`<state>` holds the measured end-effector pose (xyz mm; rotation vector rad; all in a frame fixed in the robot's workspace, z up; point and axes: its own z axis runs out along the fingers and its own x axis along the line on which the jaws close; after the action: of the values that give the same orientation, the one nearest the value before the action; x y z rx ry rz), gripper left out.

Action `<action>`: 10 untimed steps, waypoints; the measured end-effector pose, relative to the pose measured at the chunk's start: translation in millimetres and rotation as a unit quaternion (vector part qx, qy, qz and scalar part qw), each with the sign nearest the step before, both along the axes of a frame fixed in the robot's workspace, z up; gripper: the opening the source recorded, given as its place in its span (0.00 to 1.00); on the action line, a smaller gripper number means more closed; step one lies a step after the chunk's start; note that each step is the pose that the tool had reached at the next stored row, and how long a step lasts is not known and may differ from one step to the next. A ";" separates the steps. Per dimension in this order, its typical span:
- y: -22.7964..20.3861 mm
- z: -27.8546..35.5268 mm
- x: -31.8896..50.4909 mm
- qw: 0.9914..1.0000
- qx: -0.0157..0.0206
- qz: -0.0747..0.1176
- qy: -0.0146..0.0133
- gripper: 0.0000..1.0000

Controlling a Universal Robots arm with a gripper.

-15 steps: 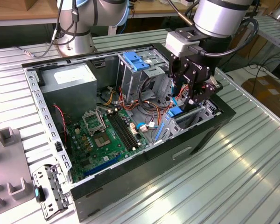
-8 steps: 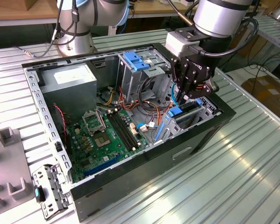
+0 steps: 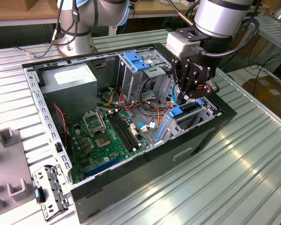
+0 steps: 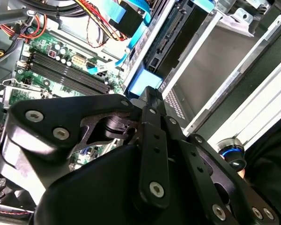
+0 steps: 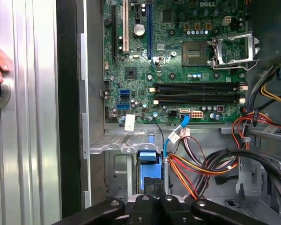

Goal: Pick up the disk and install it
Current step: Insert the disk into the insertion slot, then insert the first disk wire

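I see table (image 3: 234, 159): ribbed bare alu, satin sheen. Case (image 3: 145, 183): matt black outside, dull bare steel inside. Gripper (image 3: 195, 96): matt black metal, shiny screw heads. Disk (image 3: 177, 113): smooth blue plastic rail, dark matt body. Mobo (image 3: 103, 140): green PCB, slight gloss. Cage latch (image 3: 138, 61): smooth blue plastic. Fixtures (image 3: 9, 187): matt grey plastic.

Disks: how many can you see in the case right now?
1. The disk is in the drive cage at the exterior view's right, under the gripper. The other cage, with the blue latch, may hide more.
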<state>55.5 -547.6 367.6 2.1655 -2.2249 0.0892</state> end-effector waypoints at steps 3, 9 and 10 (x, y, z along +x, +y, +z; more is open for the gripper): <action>0.0 0.0 0.0 1.000 -0.001 0.000 0.000 0.11; 0.0 0.0 0.0 1.000 -0.003 0.000 0.000 0.11; 0.0 0.0 0.0 1.000 -0.003 0.000 0.000 0.11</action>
<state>55.5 -547.6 367.6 2.1627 -2.2219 0.0954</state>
